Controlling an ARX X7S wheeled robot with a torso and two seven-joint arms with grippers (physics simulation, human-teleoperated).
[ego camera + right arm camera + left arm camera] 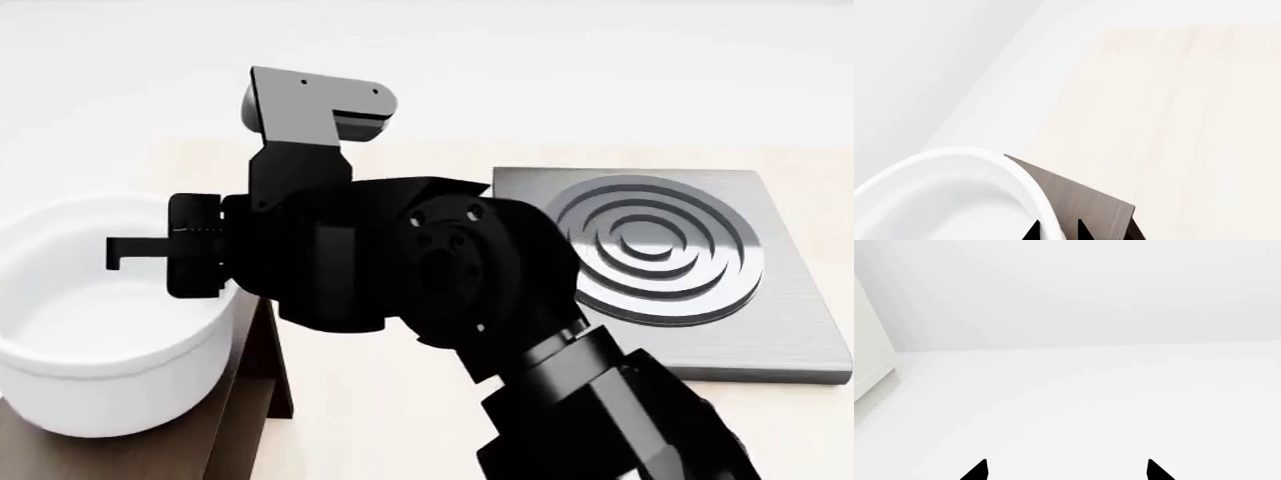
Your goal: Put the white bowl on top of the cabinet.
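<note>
1. On my head view, the deep, glossy white bowl with tall walls and a rounded rim [94,320] is held just above the flat top of the dark brown wood-grain cabinet [247,395], close to the cabinet top's right edge.
2. My right wrist view confirms this: the bowl's rim [997,172] lies over the brown top [1084,200], and one corner of that top stays uncovered beyond the rim.
3. My right gripper [1054,231] shows as two dark fingertips set either side of the bowl's wall, one inside the rim and one outside. The gap between them is narrow and the wall fills it, so I read the jaws as clamped on the rim.
4. On the head view the black right arm [441,270] crosses the middle of the frame, and its wrist reaches the bowl's right wall.
5. The grey square stove plate with raised concentric rings [667,250] lies on the pale tabletop [387,390], towards its right edge, well apart from the cabinet.
6. My left gripper [1067,471] shows two black fingertips spread wide with nothing between them, over a plain white surface [1087,405]; the jaws stand parted. A pale panel [871,350] stands at the margin of that view.
</note>
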